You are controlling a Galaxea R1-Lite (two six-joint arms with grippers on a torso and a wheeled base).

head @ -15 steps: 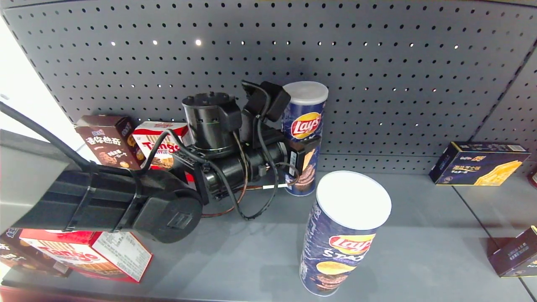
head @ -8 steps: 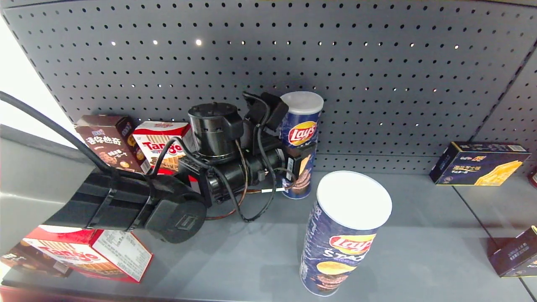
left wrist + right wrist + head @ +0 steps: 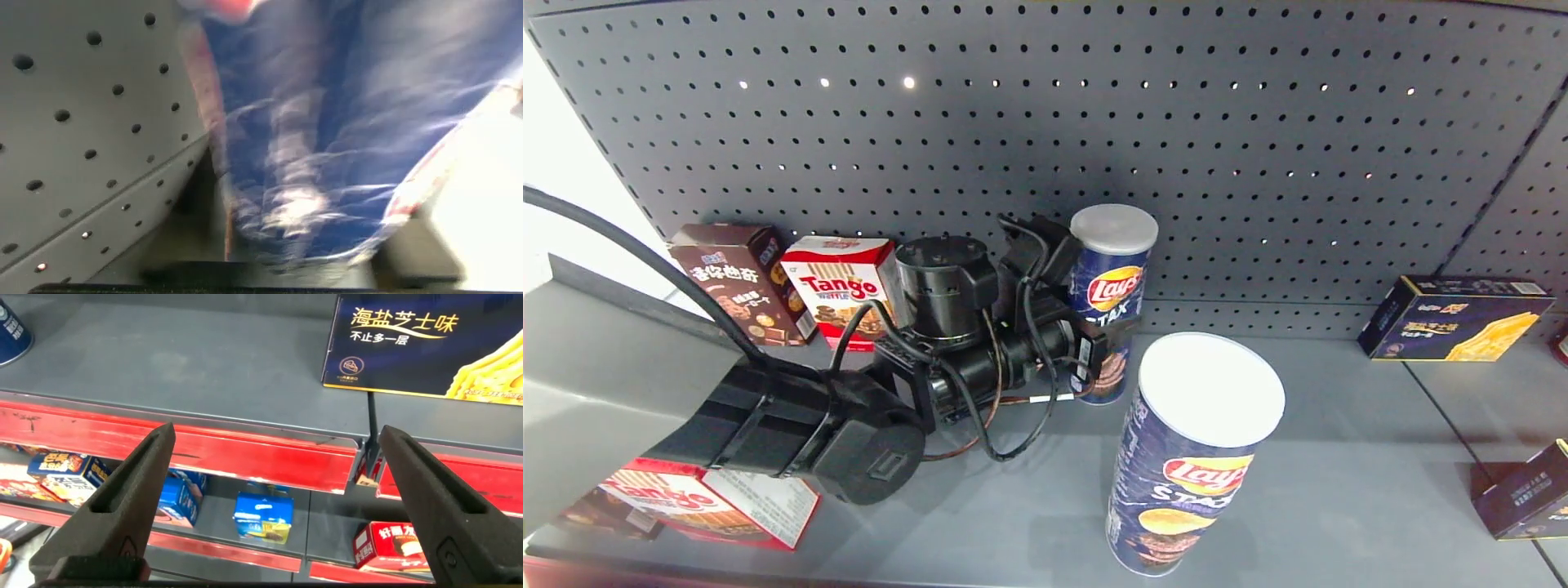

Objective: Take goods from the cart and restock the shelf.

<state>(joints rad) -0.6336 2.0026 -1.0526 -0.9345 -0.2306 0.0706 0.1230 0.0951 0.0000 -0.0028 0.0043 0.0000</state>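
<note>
A dark blue potato chip can with a pale lid stands upright at the back of the grey shelf, close to the pegboard wall. The left gripper is around its lower half, fingers opening to let it go. In the left wrist view the can is a blue blur, so whether its base touches the shelf is hard to say.

Compared with a second ago, the can and the left arm sit lower and slightly nearer the shelf.

A second, matching chip can stands in front, to the right, apart from the first. To the left, at the back, are a red and white wafer box and a brown cookie box. A dark blue box lies far right.

The right gripper hangs with fingers spread wide, holding nothing, before a red shelf edge.
</note>
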